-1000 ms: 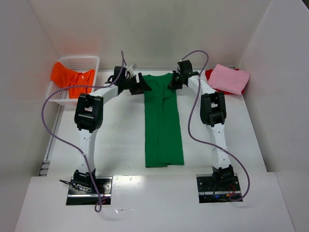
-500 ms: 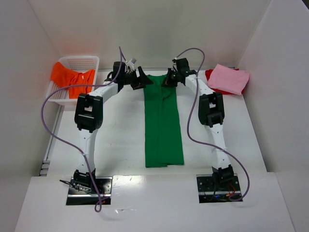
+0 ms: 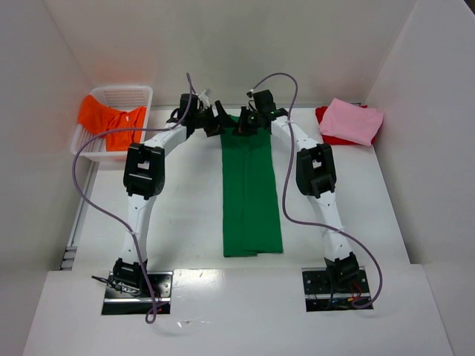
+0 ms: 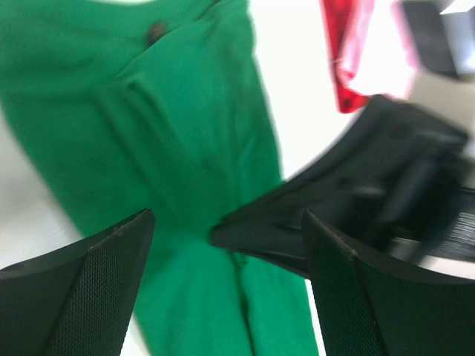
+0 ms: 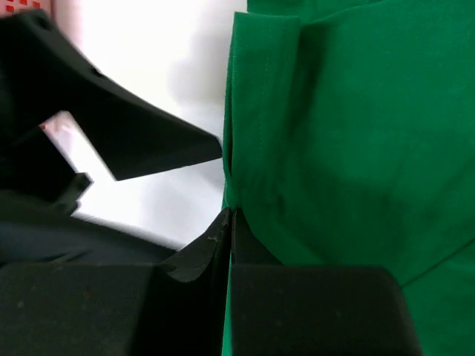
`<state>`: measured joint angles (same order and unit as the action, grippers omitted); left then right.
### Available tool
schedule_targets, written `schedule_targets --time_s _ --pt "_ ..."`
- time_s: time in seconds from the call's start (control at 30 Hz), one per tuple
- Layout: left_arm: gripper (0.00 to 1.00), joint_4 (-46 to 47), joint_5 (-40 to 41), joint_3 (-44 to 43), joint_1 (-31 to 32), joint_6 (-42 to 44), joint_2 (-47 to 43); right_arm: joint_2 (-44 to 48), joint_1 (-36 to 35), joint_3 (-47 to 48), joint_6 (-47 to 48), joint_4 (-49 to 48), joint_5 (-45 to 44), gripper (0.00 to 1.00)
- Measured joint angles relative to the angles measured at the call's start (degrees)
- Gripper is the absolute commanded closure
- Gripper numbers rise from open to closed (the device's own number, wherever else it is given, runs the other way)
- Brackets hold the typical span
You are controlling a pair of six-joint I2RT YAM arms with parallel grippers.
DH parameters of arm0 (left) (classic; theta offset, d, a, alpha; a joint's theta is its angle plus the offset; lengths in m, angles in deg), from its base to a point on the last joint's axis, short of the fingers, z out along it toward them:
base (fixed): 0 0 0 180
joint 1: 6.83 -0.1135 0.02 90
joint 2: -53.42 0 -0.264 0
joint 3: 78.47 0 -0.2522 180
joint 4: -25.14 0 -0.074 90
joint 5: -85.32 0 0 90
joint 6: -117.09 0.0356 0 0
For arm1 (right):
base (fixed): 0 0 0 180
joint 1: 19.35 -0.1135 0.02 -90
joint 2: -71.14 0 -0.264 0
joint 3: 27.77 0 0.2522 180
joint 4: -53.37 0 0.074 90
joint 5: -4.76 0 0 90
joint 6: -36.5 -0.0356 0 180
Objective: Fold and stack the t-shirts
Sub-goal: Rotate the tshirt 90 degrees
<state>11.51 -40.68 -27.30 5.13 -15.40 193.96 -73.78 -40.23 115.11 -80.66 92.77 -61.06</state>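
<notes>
Green shirt (image 3: 252, 193): folded into a long narrow strip down the middle of the table (image 3: 185, 215), with the collar end far from the arm bases and the hem end near them.
How it will handle: I'd say light, soft and limp. It sags wherever it isn't held, and the layers could slide over each other, so a pull at one corner may skew the whole strip.
Where to take hold: at the two far corners, pinching through all the layers at the folded edge. A grip on only the top layer would probably peel the fold open.
Right pincer (image 5: 230, 216): pressed together at the far end of the strip. Its tips meet right on the shirt's folded left edge, and it looks to be pinching that edge (its own camera shows green cloth bunched against the tips).
Left pincer (image 3: 217, 123): spread wide with nothing between its fingers. It is just beside the far left corner of the shirt, close to the other pincer and nearly nose to nose with it.
Orange shirt (image 3: 111, 122): draped over the white basket (image 3: 122, 93) at the far left, well apart from both pincers.
Pink shirt (image 3: 355, 121): lying on top of the red shirt (image 3: 326, 137) at the far right, also well apart.
</notes>
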Motion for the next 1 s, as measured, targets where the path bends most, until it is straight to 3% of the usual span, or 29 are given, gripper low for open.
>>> schedule_targets --time_s 0.2,0.33,0.73,0.8,1.0 --pt "0.12 -5.1 2.3 -3.1 0.4 -0.1 2.3 -0.1 -0.1 0.0 0.0 0.5 -1.0 0.94" --pt "0.25 -6.8 3.5 -4.3 0.4 0.0 2.3 -0.1 -0.3 0.0 0.0 0.5 -1.3 0.90" --pt "0.25 -7.9 5.9 -4.6 0.4 0.1 2.6 -0.9 -2.7 0.0 -0.2 0.6 -1.2 0.90" --pt "0.30 -7.9 6.2 -4.6 0.4 0.1 2.7 -0.9 -3.1 0.0 -0.2 0.7 -1.2 0.90" --pt "0.55 -8.2 6.9 -4.6 0.5 -0.6 3.0 -0.9 -3.4 0.0 -0.5 0.7 -1.3 0.62"
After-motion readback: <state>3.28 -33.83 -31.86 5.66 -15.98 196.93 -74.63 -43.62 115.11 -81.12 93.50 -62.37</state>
